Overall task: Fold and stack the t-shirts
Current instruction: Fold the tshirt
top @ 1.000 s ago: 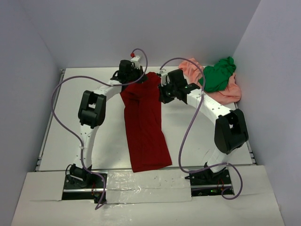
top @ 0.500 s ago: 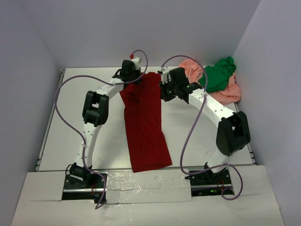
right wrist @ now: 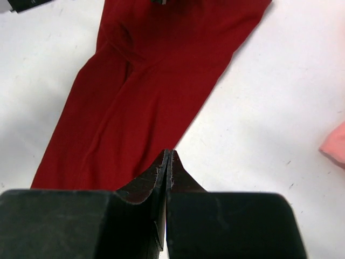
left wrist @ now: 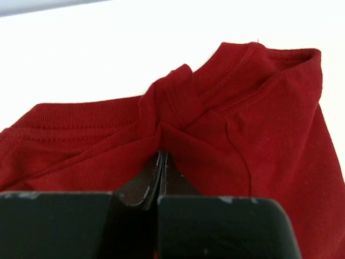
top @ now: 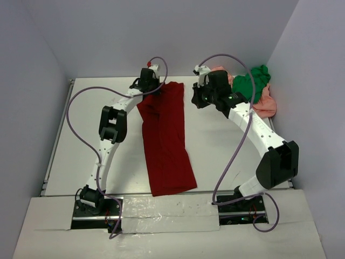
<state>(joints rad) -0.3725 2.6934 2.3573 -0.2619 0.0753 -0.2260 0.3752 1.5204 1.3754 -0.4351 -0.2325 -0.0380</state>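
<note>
The dark red t-shirt (top: 164,137) lies folded into a long strip down the middle of the table, collar end far. My left gripper (top: 148,87) is at its far left corner, shut on a pinch of cloth beside the collar (left wrist: 161,154); the shirt (left wrist: 259,140) bunches at the fingertips. My right gripper (top: 197,101) is shut and empty, above the bare table just right of the shirt's edge (right wrist: 170,155); the shirt (right wrist: 145,81) lies ahead of it. The green t-shirt (top: 249,85) lies crumpled on the salmon-pink t-shirt (top: 265,107) at the far right.
White walls close in the table (top: 75,140) on the left, back and right. Purple cables (top: 70,108) loop above both arms. A pink edge (right wrist: 335,144) shows at the right of the right wrist view.
My right gripper has drawn away to the right, off the red shirt's far right edge, and the arm has stretched out. The left gripper has shifted slightly farther back with the cloth.
</note>
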